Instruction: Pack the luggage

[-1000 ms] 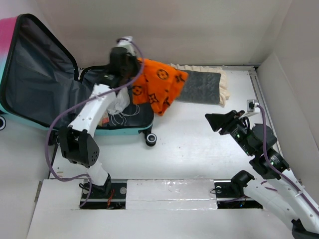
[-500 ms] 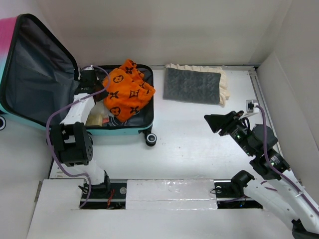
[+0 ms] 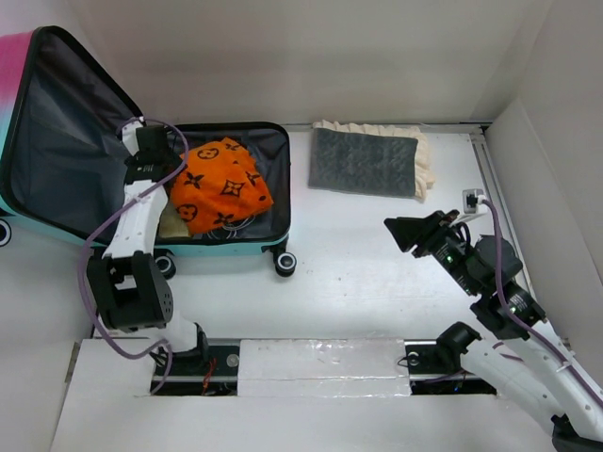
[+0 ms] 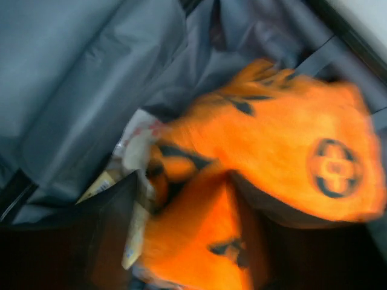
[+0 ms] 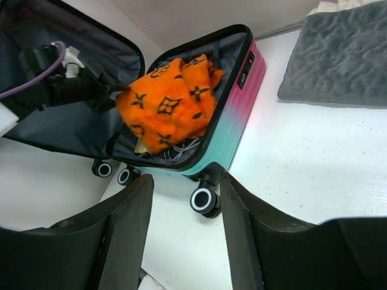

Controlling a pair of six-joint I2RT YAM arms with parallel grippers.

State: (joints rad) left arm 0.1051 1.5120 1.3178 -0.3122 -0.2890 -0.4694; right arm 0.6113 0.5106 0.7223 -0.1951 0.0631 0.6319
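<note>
My left hand (image 3: pixel 162 160) sits inside the luggage (image 3: pixel 66 132), at the hinge side of the tray, its tips right against the 9 o'clock edge of the orange cloth (image 3: pixel 219 184). The wrist view is smeared, so I cannot tell whether the fingers grip the cloth or are already loose. The cloth lies heaped in the tray over a white cord (image 5: pixel 181 148) and some packets, and it looks to me to crest near the rim. The luggage lies open at 10 o'clock on the counter (image 3: pixel 377 273), with its lid propped up toward 9 o'clock.

My right hand (image 5: pixel 184 178) hangs over the counter at 3 o'clock with its fingers partly open and nothing in them, well apart from everything.

I judge the step in hand to be laying the cloth into the tray, and it is nearly done. The next move calls for making sure the left fingers are free of the fabric, then lifting straight up so that no fold drags out. After that, the grey mat (image 3: pixel 363 162) at 12 o'clock, lying just beside the luggage, seems the next item to pack. The heap probably needs pressing flat before the lid can come over.
</note>
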